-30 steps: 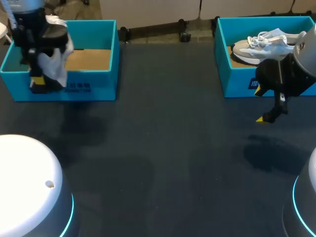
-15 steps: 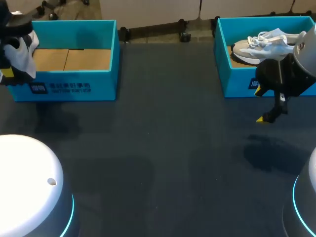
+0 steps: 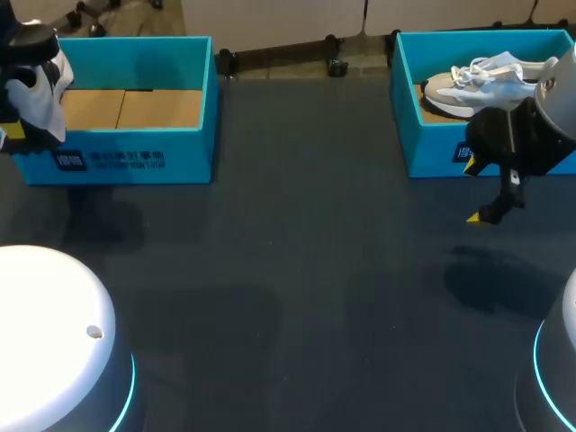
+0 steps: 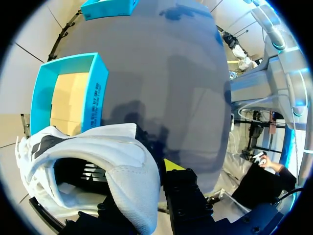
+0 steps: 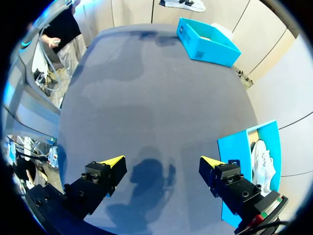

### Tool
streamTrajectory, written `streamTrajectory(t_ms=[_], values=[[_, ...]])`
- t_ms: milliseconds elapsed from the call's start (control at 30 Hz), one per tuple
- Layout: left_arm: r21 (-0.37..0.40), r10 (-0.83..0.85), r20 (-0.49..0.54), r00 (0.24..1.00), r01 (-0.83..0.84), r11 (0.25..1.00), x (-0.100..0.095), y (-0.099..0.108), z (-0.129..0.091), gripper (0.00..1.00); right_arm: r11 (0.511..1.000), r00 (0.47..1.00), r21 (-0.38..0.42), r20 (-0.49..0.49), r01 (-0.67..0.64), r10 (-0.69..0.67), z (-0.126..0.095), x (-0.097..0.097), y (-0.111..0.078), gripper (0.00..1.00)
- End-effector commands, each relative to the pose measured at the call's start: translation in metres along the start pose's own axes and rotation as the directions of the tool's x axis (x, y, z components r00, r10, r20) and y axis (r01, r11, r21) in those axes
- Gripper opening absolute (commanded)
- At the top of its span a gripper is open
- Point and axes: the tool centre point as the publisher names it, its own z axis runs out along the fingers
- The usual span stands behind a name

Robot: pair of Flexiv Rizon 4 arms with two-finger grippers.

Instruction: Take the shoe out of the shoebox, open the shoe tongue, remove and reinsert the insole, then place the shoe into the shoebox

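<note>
Left wrist view gives us what the head view barely catches: our left fingers pinching the collar of the white shoe, held just beside the left shoebox. Our right fingers hang spread wide over the bench. Count's two shoeboxes, two shoes. The second shoe lies in the right shoebox, partly hidden behind our right arm.

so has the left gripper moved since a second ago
Yes, the left gripper holding the shoe shifted left, past the left end of the left shoebox.
</note>
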Motion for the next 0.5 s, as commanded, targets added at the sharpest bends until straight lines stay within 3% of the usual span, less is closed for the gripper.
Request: streamTrajectory(t_ms=[33,233,500], values=[[-0.001,0.0,0.002,1.0,0.0,1.0,0.001,0.0,-0.001,0.0,1.0,1.0,0.001,0.001,0.0,0.0,0.001,0.0,0.0,1.0],[-0.023,0.047,0.028,0.998,-0.046,0.999,-0.009,0.011,0.002,0.0,1.0,1.0,0.001,0.001,0.0,0.0,0.001,0.0,0.0,1.0],[-0.087,0.139,0.08,0.987,-0.132,0.987,-0.042,0.029,0.011,0.0,1.0,1.0,0.001,0.001,0.0,0.0,0.001,0.0,0.0,1.0]])
